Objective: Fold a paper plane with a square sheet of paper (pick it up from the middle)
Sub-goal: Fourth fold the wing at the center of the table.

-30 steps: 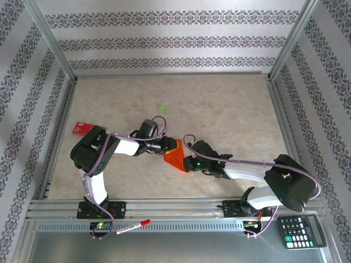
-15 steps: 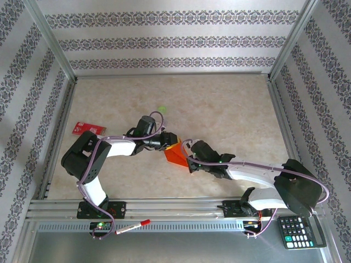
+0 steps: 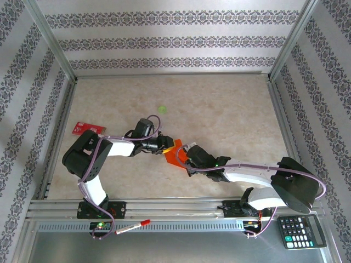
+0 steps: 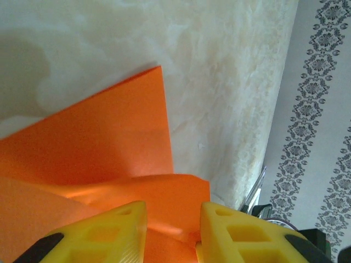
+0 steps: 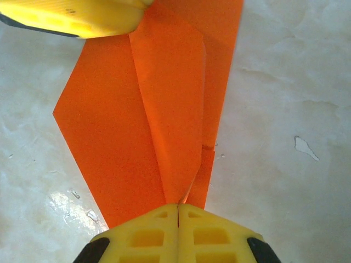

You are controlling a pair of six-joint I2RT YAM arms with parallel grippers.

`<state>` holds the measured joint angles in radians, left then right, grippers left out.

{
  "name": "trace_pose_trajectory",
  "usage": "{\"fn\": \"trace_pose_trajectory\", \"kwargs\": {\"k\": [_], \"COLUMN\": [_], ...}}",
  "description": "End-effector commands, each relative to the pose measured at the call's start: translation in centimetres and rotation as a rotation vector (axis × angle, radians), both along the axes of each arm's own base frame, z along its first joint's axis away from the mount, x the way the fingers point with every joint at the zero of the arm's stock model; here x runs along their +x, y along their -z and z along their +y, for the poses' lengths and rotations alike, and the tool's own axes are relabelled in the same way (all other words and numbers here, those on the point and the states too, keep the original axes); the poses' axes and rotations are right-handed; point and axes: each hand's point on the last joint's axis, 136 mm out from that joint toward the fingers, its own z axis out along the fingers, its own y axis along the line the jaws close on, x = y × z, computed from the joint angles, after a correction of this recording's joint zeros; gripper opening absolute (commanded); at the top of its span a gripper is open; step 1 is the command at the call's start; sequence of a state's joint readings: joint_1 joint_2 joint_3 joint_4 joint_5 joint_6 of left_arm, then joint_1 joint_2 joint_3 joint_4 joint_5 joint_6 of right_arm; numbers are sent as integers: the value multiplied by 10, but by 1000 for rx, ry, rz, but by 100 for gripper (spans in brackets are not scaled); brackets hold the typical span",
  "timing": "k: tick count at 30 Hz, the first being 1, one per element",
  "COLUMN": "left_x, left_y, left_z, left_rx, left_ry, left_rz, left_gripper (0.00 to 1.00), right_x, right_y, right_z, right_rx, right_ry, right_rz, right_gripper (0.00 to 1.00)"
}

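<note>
The orange sheet of paper (image 3: 173, 156) lies on the table's middle, folded to a narrow pointed shape with a raised centre flap (image 5: 167, 109). My right gripper (image 3: 186, 160) comes at it from the right. Its yellow fingers are pressed together (image 5: 178, 207) and the flap's narrow end runs into their seam. My left gripper (image 3: 166, 144) reaches in from the left, and one of its fingers (image 5: 82, 16) rests at the paper's far end. In the left wrist view its jaws (image 4: 173, 211) stand apart over a curled fold of the paper (image 4: 164, 192).
A small red card (image 3: 88, 128) lies at the left and a tiny green spot (image 3: 162, 109) farther back. Aluminium rails (image 3: 164, 207) run along the near edge, with a red-capped pen (image 3: 131, 227) and a calculator (image 3: 301, 231) in front. Patterned walls enclose the table.
The right gripper has turned in place at the paper, which now looks narrower. The left arm's elbow has swung left while its gripper stayed at the paper.
</note>
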<state>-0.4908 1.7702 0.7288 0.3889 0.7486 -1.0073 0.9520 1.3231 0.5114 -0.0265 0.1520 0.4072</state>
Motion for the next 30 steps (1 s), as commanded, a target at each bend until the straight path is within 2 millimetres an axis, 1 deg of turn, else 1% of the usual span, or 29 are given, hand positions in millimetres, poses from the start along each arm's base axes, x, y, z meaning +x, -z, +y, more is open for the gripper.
{"fn": "trace_pose_trajectory", "kwargs": {"k": [1,9,13,18,20,28,30], "left_x": [11,5,-1,-6,-6,-7,-7], "left_y": [4,29,42,50,52,55,55], "left_z": [2,12,16,18,19,20,20], "left_rx": [10,82,102,105,111,118,119], "left_ry": [-13,-15,-16,-11,-10,-6,-8], "left_rz": [-10,15,29,38,37,40,40], "left_gripper": [30,28,28,27,27,27,27], "right_x": [2,0,-2,-3,-3,-3,-5], "right_y": [-1,-4,-4,-2,-2,1,3], "right_z": [0,3,7,11,12,14,14], "right_rx": [-24,-7,43,138,173,209,215], "right_ry": [-4,-9,-4,14,24,32,29], "right_rz": [-29,-31,-4,55,76,104,112], "right_gripper": [0,0,4,10,10,9,8]}}
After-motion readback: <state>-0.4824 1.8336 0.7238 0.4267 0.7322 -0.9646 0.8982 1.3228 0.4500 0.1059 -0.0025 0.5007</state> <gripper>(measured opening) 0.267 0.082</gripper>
